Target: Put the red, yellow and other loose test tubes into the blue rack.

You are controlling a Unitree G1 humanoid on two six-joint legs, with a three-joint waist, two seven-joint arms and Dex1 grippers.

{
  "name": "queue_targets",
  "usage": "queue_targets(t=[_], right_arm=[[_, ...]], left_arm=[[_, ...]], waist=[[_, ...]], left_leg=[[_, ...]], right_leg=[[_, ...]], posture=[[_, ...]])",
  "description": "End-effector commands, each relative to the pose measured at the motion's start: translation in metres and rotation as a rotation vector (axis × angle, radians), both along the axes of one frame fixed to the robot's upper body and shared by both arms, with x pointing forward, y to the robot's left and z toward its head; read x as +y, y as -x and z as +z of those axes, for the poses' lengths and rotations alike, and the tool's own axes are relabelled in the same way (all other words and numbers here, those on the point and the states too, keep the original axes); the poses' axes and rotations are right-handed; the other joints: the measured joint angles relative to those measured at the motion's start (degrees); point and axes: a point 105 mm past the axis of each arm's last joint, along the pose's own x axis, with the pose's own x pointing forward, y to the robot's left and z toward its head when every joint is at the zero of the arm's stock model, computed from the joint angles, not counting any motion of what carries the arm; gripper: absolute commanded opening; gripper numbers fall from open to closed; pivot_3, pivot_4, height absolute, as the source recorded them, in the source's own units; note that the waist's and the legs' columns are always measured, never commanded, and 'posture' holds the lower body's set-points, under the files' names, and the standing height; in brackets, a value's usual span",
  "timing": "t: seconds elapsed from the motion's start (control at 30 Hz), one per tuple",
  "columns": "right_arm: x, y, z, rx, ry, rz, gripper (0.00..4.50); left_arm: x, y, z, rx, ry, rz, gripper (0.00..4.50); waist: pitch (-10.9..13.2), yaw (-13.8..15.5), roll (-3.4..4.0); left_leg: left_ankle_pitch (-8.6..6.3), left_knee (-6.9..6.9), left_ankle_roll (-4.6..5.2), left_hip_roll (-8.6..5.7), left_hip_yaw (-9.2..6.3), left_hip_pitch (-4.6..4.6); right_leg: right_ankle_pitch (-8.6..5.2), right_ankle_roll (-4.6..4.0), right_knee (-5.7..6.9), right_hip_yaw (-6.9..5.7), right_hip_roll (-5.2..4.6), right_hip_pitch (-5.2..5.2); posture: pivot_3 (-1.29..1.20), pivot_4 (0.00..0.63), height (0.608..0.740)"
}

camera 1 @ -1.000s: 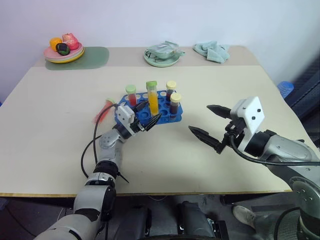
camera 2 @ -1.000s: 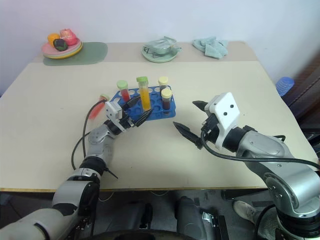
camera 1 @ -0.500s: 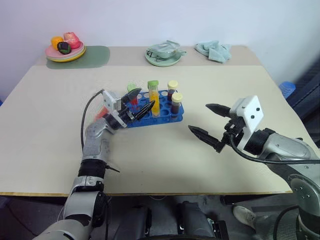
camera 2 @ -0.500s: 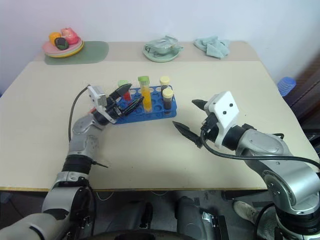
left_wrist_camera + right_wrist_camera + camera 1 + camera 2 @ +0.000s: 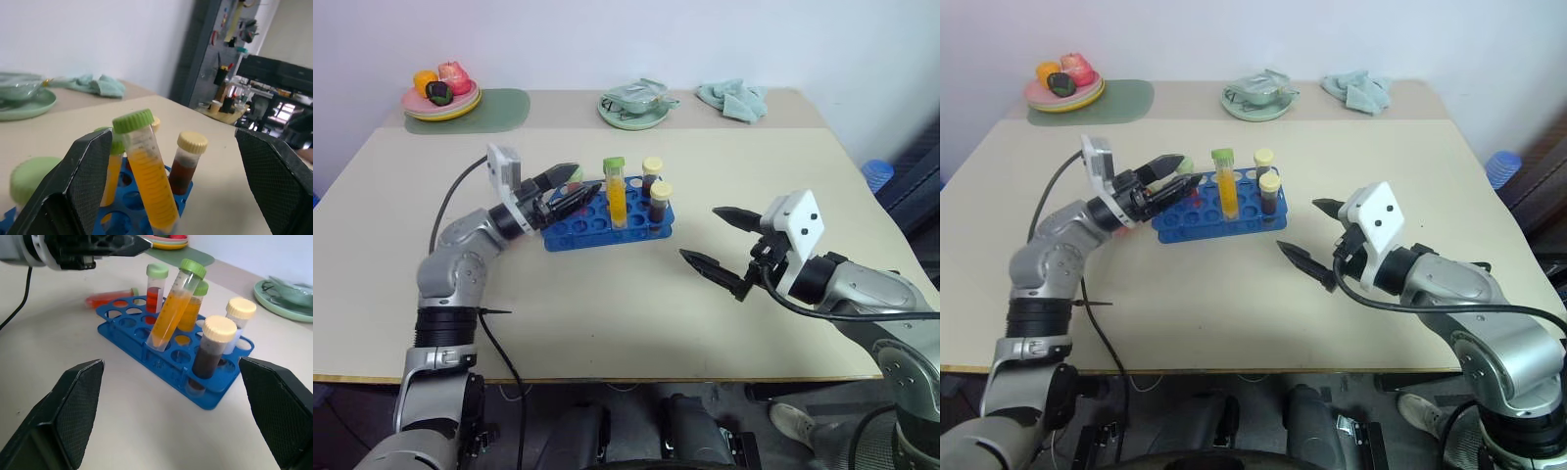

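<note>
Left gripper (image 5: 570, 190): and here it is, fingers spread and empty, hanging just above the near-left end of the blue rack (image 5: 607, 227), tips aimed across the holes.
Right gripper (image 5: 724, 247): jaws wide apart, nothing in them, parked over bare table (image 5: 607, 313) well to the right of the rack.
Rack contents: a tall yellow-orange tube (image 5: 172, 308) with a green cap leans tilted on top of the rack at its near edge, not seated in a hole; a second orange tube (image 5: 188, 313) sits behind it; a red tube (image 5: 154, 290) with a green cap stands upright near the far-left end; two dark brown tubes (image 5: 209, 352) with pale-yellow caps stand at the right end.
One left out: a red-orange tube (image 5: 108, 298) lies flat on the table, just beside the rack's far-left side, apart from both grippers.
Progress call: nearly home, I'd say. Four tubes racked, one loose tube to pick up and slot in; the tilted yellow one needs seating too.
Writing: faint graduation lines on the tubes, nothing readable; no brand or label I can make out.
</note>
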Motion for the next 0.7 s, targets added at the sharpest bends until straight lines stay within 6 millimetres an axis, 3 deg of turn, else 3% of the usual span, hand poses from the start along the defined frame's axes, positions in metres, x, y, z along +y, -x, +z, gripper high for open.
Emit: queue_targets(t=[0.03, 0.17, 0.47, 0.7], right_arm=[[0.003, 0.000, 0.008, -0.037, -0.003, 0.018, 4.50], [0.003, 0.000, 0.009, -0.037, 0.000, 0.023, 4.50], [-0.003, 0.004, 0.009, -0.038, 0.022, 0.011, 4.50], [-0.019, 0.011, 0.012, -0.042, 0.046, -0.039, 4.50]], left_arm=[[-0.009, 0.006, 0.014, 0.095, -0.058, -0.047, 4.09], [-0.015, 0.002, 0.012, 0.242, -0.102, -0.040, 4.09], [-0.032, -0.007, 0.003, 0.339, -0.100, -0.018, 4.09], [-0.037, -0.018, -0.003, 0.360, -0.113, 0.029, 4.09]], waist=[[0.0, 0.0, -0.01], [0.0, -0.1, 0.01], [0.1, 0.0, 0.00], [0.1, 0.5, -0.01]], left_leg=[[0.04, -0.01, -0.08, 0.00, 0.00, 0.00], [0.06, -0.02, -0.11, -0.01, 0.00, 0.00], [0.10, -0.03, -0.18, 0.00, 0.00, 0.00], [0.09, -0.05, -0.18, -0.01, 0.00, -0.02]], right_leg=[[0.00, 0.00, -0.01, 0.00, 0.00, 0.00], [0.00, 0.00, -0.01, 0.01, 0.00, 0.00], [0.00, 0.00, 0.00, 0.01, 0.00, -0.02], [0.00, 0.00, -0.03, 0.02, -0.01, -0.02]], posture=[[0.00, 0.150, 0.740], [0.00, 0.150, 0.740], [0.00, 0.150, 0.740], [0.00, 0.150, 0.740]])
